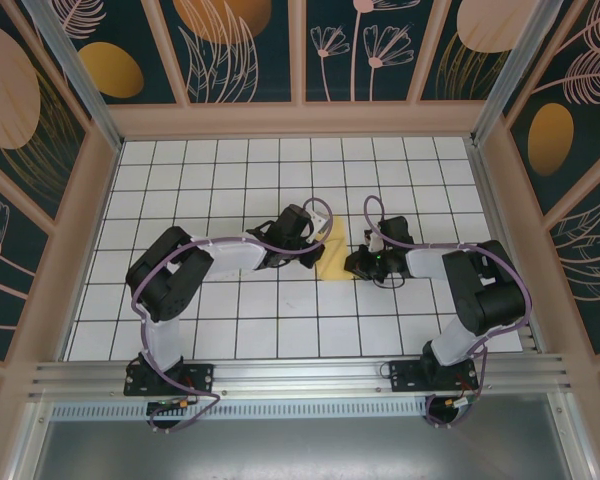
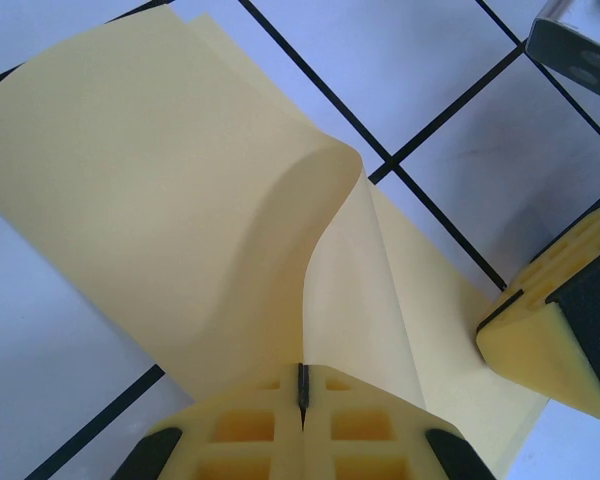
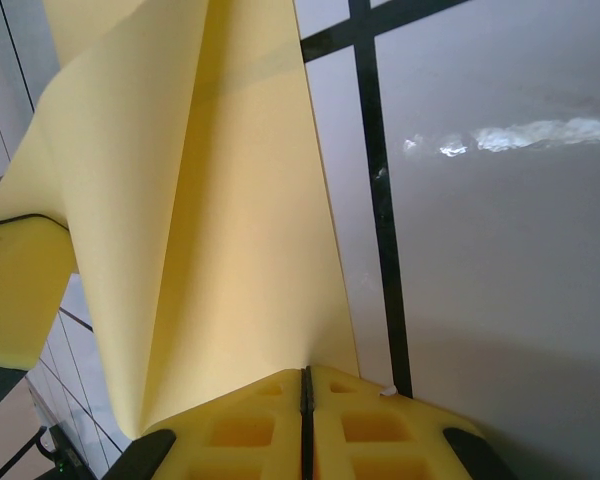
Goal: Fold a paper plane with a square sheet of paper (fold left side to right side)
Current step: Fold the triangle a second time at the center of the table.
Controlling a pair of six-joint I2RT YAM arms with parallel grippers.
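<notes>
Near the middle of the white gridded worktop (image 1: 230, 330), the yellow square sheet of paper (image 1: 332, 262) lies partly on the tiles, one part lifted and curling upward; the left claw (image 2: 302, 388) is pinched tight on the raised flap, and the right claw (image 3: 305, 392), just beside it, is pressing down on another part of the sheet

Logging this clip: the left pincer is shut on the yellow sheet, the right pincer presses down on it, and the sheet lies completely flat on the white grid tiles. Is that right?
Not flat. The left pincer is shut on the yellow sheet and the right pincer presses down on it, but part of it is lifted and curling over above the white grid tiles. The left wrist view shows the curl.
</notes>
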